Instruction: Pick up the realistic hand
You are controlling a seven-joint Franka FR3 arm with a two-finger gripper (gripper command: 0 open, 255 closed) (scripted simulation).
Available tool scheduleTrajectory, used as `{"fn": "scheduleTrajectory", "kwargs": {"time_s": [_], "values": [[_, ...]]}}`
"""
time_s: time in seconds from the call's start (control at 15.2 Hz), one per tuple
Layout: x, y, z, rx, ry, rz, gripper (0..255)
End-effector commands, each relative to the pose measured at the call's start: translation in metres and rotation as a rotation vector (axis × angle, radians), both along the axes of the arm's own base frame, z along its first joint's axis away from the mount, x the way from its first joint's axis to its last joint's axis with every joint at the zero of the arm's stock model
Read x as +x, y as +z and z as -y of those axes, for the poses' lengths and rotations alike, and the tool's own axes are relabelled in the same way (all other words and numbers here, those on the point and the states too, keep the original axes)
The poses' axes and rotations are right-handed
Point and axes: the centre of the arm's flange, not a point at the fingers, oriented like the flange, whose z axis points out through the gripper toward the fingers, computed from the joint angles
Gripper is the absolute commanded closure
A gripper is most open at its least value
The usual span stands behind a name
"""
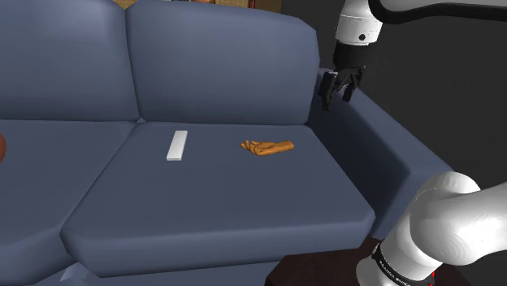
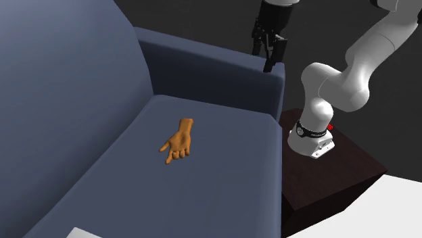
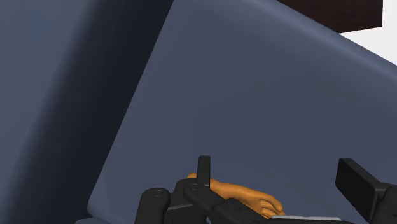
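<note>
An orange hand lies on the blue sofa seat, well apart from the gripper above the armrest.

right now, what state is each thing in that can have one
gripper: open, holding nothing, raised near the armrest
orange hand: lying on the seat cushion, not held, well apart from the gripper
white bar: lying flat on the same cushion, apart from the hand

Orange hand, lying flat on blue sofa seat cushion
</note>
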Motion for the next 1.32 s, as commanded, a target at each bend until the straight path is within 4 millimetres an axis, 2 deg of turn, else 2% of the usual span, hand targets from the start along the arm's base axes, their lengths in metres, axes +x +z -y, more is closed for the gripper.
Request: {"fn": "scheduleTrajectory", "kwargs": {"time_s": [0.0,0.66,1.25], "values": [[0.000,0.000,0.000,0.000,0.000,0.000,0],[0.103,-0.088,-0.034,-0.094,-0.048,-0.019,0],[0.195,-0.171,-0.053,-0.179,-0.092,-0.036,0]]}}
